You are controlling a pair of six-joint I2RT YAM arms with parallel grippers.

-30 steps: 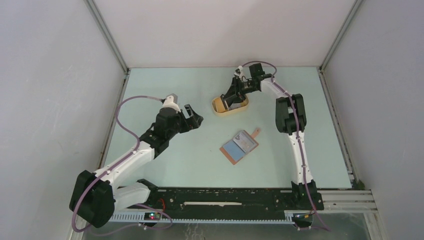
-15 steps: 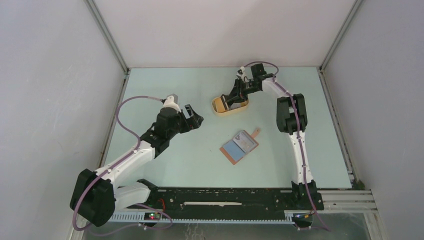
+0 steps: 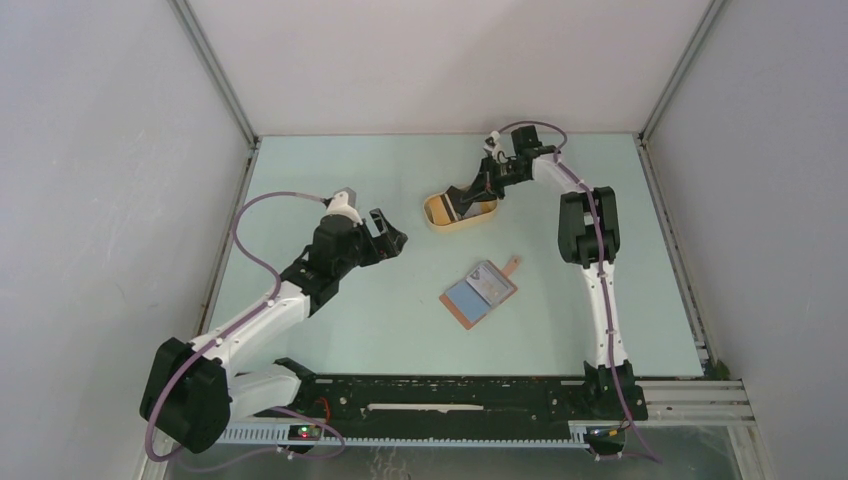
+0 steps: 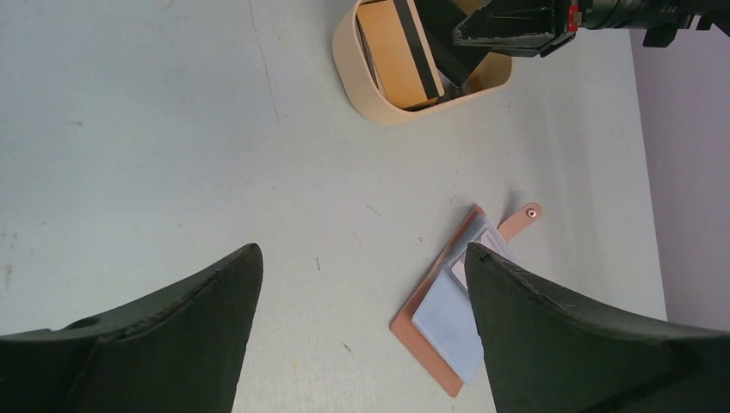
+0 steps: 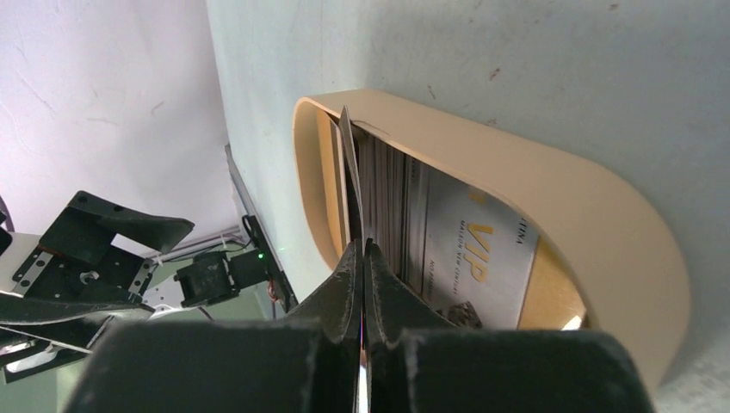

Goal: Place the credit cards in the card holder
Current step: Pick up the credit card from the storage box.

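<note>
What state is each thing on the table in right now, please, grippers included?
Card holder, unfolded, lying open.
Yellow tray, holding credit cards.
Gripped card, on edge in the tray, pinched.
Right gripper, jaws shut on that card.
Left gripper, jaws open, empty.

We see a pale mint table (image 3: 380,310), a cream-yellow oval tray (image 4: 361,86) and a reddish-brown card holder (image 4: 516,222) bearing a blue-grey card (image 4: 448,323). In the tray: a tan card (image 4: 398,47) with a black stripe, a silver-grey card (image 5: 469,237) with gold lettering, and a dark edge-on card (image 5: 351,181).
</note>
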